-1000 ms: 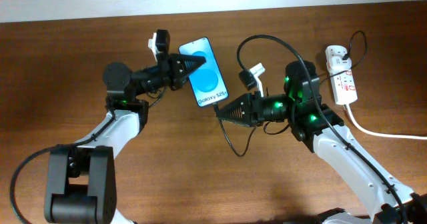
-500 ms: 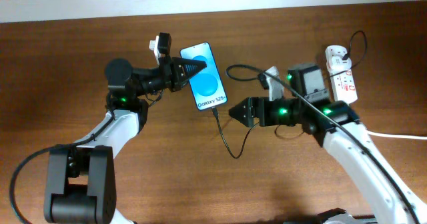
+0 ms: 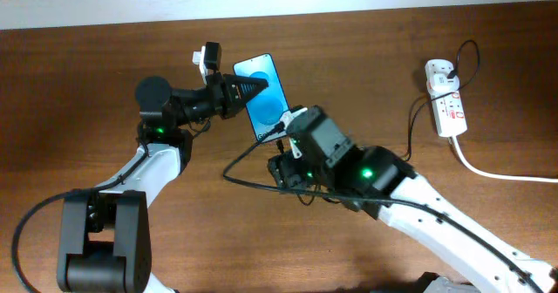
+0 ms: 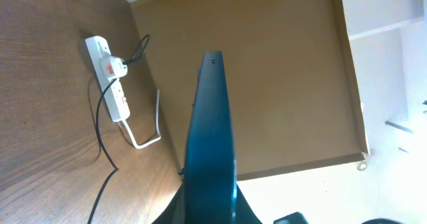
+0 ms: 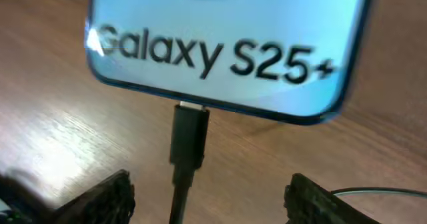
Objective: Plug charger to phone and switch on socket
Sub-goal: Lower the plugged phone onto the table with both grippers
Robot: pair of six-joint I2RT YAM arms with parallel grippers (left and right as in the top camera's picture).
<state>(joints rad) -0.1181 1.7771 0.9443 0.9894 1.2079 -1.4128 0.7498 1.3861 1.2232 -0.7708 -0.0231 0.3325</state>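
— What's on the wooden table (image 3: 105,66)?
— The socket (image 3: 447,104) at the far right; the phone (image 3: 272,97) is held in the air at upper middle, screen up, well apart from it.
— Who holds the phone?
— The left gripper (image 3: 257,87) seems to pinch its left edge; its wrist view shows it only edge-on.
— The right gripper (image 5: 208,184)?
— Just below the phone, jaws spread either side of the charger (image 5: 179,199), touching nothing. The connector (image 5: 189,134) sits in the port.

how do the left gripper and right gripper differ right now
The left gripper is shut on the phone; the right gripper is open, holding nothing. The left gripper sits at the phone's long side; the right gripper faces its bottom end, where the charger is plugged in. Both point at the phone.
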